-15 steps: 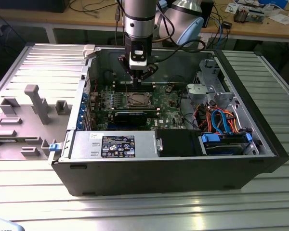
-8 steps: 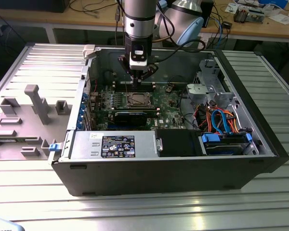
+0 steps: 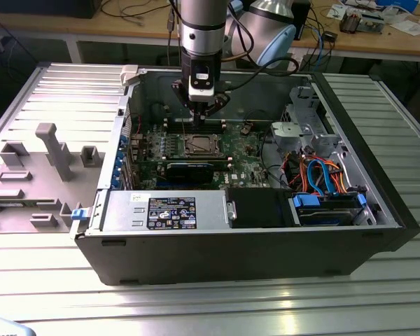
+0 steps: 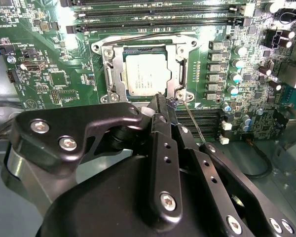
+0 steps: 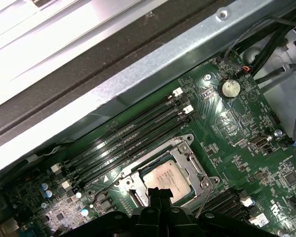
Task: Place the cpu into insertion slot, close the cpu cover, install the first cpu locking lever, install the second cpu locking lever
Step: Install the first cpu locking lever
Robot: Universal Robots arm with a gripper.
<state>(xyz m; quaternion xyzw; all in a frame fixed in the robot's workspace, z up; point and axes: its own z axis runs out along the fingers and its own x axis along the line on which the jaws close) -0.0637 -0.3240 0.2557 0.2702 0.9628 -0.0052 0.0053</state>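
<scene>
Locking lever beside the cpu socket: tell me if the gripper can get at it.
Probably yes. The gripper hangs just above the thin locking lever beside the cpu cover, and nothing lies between them.

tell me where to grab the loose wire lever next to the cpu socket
Probably the wire lever's free straight stretch, which slants away from the insertion slot's corner. Come from above, closing across the thin wire.
</scene>
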